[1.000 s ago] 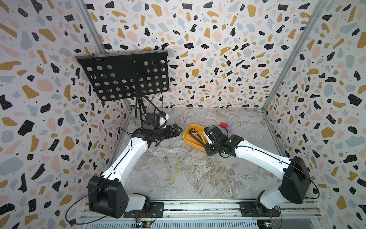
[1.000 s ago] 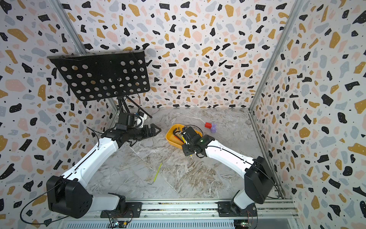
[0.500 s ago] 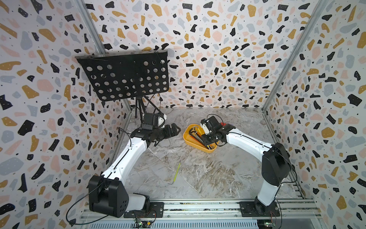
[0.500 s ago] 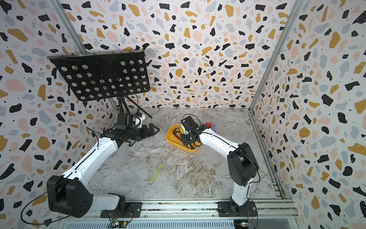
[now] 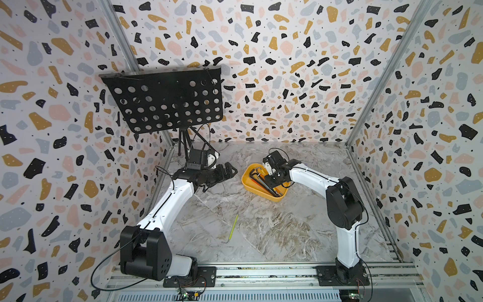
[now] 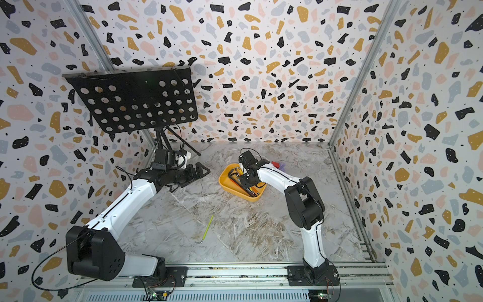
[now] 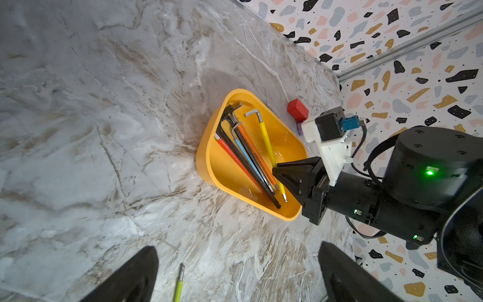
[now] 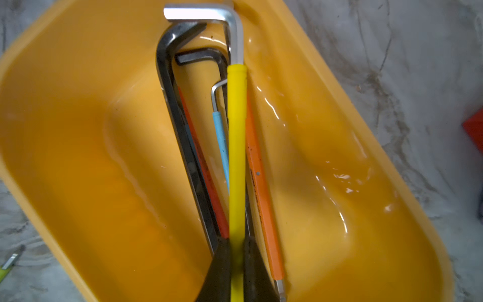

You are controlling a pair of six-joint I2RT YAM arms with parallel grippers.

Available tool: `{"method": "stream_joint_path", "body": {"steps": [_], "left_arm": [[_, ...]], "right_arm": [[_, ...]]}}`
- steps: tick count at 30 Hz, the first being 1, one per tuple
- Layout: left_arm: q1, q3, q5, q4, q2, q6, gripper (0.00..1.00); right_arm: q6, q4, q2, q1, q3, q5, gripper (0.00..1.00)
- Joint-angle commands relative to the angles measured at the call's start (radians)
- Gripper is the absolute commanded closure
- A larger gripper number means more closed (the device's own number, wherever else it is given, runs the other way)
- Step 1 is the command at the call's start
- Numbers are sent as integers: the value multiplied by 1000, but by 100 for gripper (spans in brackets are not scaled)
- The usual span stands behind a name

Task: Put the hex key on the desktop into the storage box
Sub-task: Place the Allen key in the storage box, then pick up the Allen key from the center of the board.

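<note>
- Marble desktop (image 5: 287,235), seen in both top views: the storage box (image 5: 271,199) sits at 1 o'clock of centre. A green hex key (image 5: 232,228) lies loose at 7 o'clock from it, well apart.
- Left wrist view: the left gripper (image 7: 237,248) gapes wide and empty. The box holds black, red, blue and orange keys (image 7: 243,156).
- Right wrist view: the right gripper (image 8: 236,264) pinches a yellow hex key (image 8: 236,143) down in the box. I judge letting go comes next, then the green one.

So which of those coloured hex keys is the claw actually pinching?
The yellow-sleeved hex key: the right gripper is shut on it at the storage box. The others lie loose, a green one on the desktop.
</note>
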Motion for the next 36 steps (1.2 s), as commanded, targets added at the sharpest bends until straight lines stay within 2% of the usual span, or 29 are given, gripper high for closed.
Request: {"method": "stream_joint_path", "body": {"steps": [1, 7, 11, 18, 27, 33, 36], "left_arm": [[3, 4, 26, 33, 8, -5, 0], [3, 0, 25, 33, 8, -5, 0], [3, 1, 27, 33, 9, -5, 1], [3, -8, 6, 33, 2, 11, 0], [3, -18, -40, 32, -24, 29, 0], [5, -30, -98, 33, -77, 56, 0], [5, -40, -144, 34, -113, 73, 0]], "right_arm": [[-14, -18, -30, 0, 18, -9, 100], [-21, -30, -22, 0, 11, -17, 99], [-17, -30, -47, 0, -7, -18, 85], [2, -23, -117, 0, -43, -6, 67], [81, -29, -303, 0, -127, -39, 65], [247, 27, -443, 25, -276, -215, 64], [295, 45, -510, 103, -356, -151, 63]]}}
